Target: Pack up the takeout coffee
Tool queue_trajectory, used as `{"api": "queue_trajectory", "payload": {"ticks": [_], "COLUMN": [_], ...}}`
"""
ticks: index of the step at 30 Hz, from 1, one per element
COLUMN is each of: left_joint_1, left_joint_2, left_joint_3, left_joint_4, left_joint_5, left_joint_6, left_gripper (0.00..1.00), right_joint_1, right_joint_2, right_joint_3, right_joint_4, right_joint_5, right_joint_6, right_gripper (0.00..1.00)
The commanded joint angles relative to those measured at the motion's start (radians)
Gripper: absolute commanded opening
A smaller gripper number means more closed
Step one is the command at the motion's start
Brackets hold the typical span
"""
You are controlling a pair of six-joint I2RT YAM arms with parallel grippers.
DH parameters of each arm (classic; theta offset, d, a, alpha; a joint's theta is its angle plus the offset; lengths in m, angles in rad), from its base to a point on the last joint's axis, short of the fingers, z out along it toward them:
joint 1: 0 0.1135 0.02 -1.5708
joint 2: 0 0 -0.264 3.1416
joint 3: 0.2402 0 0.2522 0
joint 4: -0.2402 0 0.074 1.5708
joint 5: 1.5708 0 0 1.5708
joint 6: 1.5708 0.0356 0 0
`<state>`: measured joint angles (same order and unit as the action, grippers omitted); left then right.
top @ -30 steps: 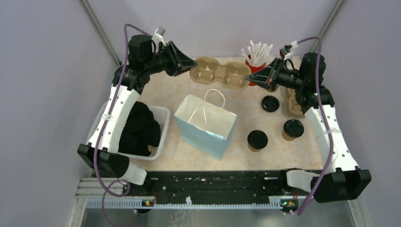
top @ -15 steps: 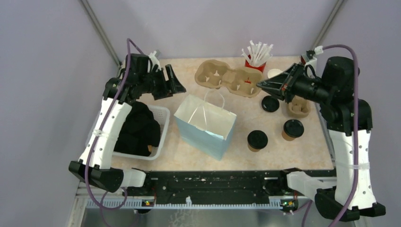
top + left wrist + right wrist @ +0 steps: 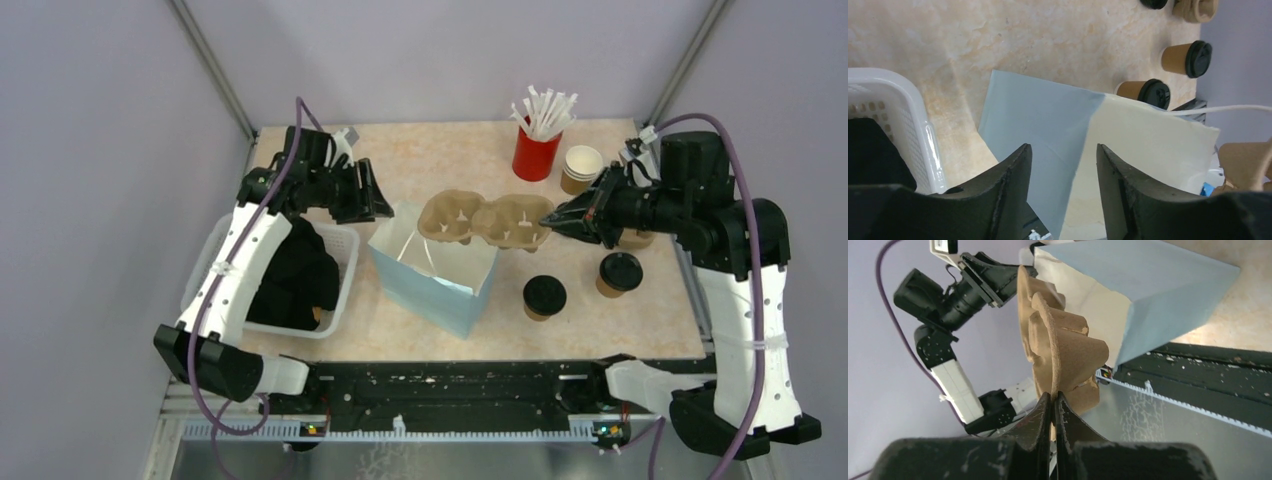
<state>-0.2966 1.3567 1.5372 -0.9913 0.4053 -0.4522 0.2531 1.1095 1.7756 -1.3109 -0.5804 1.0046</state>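
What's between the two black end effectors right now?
In the top view, a cardboard cup carrier, pinched at its edge by the right end effector, hangs over the pale blue bag; the left end effector stands open beside it.

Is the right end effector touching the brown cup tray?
Touching. The right wrist view shows the right end effector pinched shut on the cup tray at its edge.

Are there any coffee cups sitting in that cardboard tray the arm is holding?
No, the cardboard tray in the right gripper has empty wells; two lidded coffee cups stand on the table.
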Motion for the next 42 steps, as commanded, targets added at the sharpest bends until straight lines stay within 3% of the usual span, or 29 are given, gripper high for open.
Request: {"api": "queue_trajectory", "payload": {"ticks": [1,11,18,24,31,38,39,42], "left_joint_1": [-0.006,-0.012,-0.012,-0.013,-0.021,-0.024,-0.024,-0.024], "left_joint_2": [-0.028,-0.09,-0.14,-0.19,-0.173,-0.169,-0.166,-0.171], "left_joint_3": [-0.069,-0.118,-0.202,-0.297,-0.295,-0.306,-0.3,-0.243], "left_joint_4": [0.062,0.076,0.157,0.266,0.292,0.312,0.309,0.249], "left_joint_5": [0.038,-0.038,0.024,0.066,0.089,0.089,0.097,0.07], "left_joint_6": [-0.008,-0.057,-0.188,-0.313,-0.388,-0.397,-0.389,-0.326], "left_gripper": [0.54,0.26,0.09,0.0,0.0,0.0,0.02,0.23], "right_joint_1": [0.015,0.015,0.015,0.016,0.07,0.244,0.253,0.254], "right_joint_2": [-0.011,-0.072,-0.109,-0.077,-0.042,-0.038,-0.045,-0.063], "right_joint_3": [0.08,0.039,-0.064,-0.054,-0.05,-0.118,-0.131,-0.143], "right_joint_4": [-0.188,-0.19,-0.189,-0.178,-0.154,0.097,0.126,0.127], "right_joint_5": [0.037,-0.036,0.027,0.063,0.141,0.196,0.203,0.252], "right_joint_6": [-0.062,-0.081,-0.097,-0.092,-0.049,0.146,0.164,0.165], "right_gripper": [0.0,0.0,0.0,0.0,0.0,0.0,0.0,0.0]}}
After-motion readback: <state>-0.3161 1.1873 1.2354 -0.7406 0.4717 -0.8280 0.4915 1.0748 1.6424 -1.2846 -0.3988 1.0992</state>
